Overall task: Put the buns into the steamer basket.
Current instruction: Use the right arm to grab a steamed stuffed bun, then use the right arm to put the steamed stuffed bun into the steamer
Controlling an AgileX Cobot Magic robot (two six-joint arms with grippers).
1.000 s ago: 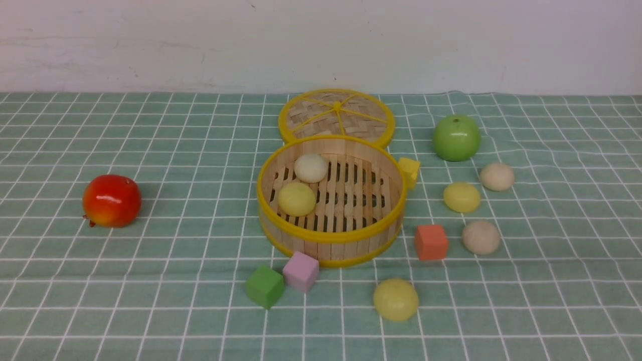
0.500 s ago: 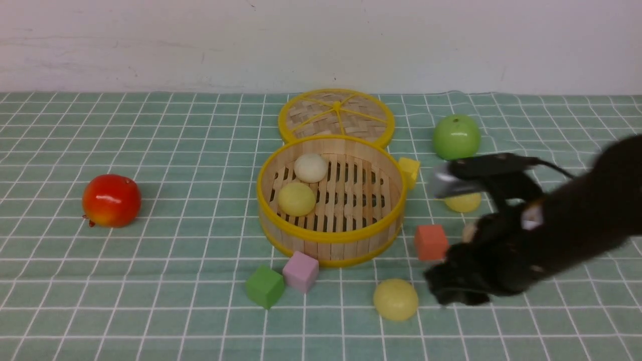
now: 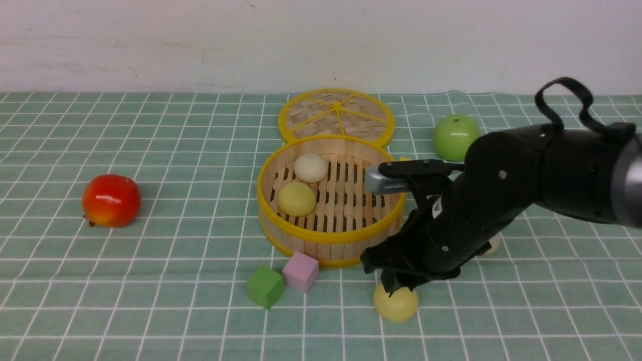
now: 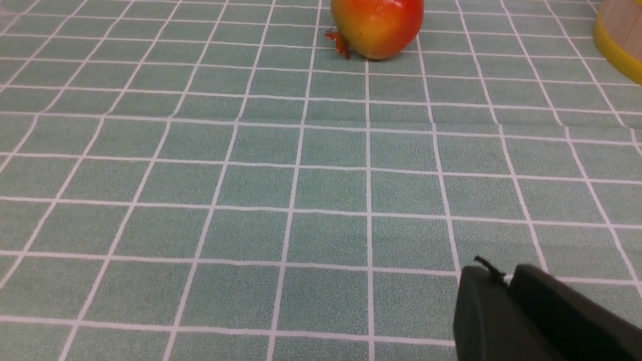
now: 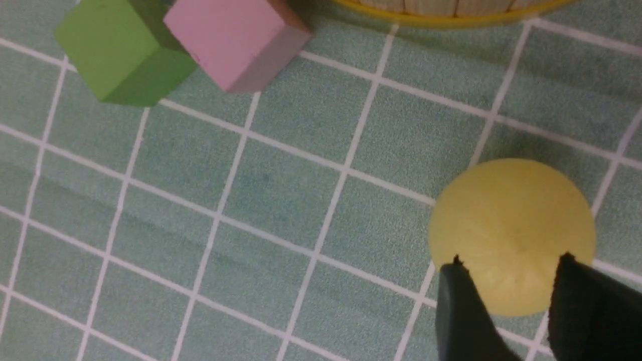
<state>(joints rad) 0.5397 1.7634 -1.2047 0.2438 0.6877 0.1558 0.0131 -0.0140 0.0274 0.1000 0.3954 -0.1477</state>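
The steamer basket (image 3: 328, 235) stands mid-table with an off-white bun (image 3: 310, 167) and a pale yellow bun (image 3: 296, 198) on its slats. Another pale yellow bun (image 3: 398, 306) (image 5: 511, 225) lies on the cloth in front of the basket. My right gripper (image 3: 398, 287) (image 5: 511, 261) hangs just above it, open, fingers apart over its top. A sliver of an off-white bun (image 3: 494, 244) peeks from behind the right arm, which hides the other buns. My left gripper (image 4: 501, 273) is shut and empty over bare cloth, outside the front view.
The woven lid (image 3: 336, 115) lies behind the basket. A green apple (image 3: 454, 136) sits back right, a red fruit (image 3: 111, 200) (image 4: 376, 25) at left. A green cube (image 3: 264, 287) (image 5: 120, 50) and a pink cube (image 3: 301, 271) (image 5: 235, 40) sit by the basket's front.
My right arm has swung in from the right and moved leftward, now over the front yellow bun. It covers the orange cube and the buns on the right. The buns have not moved.
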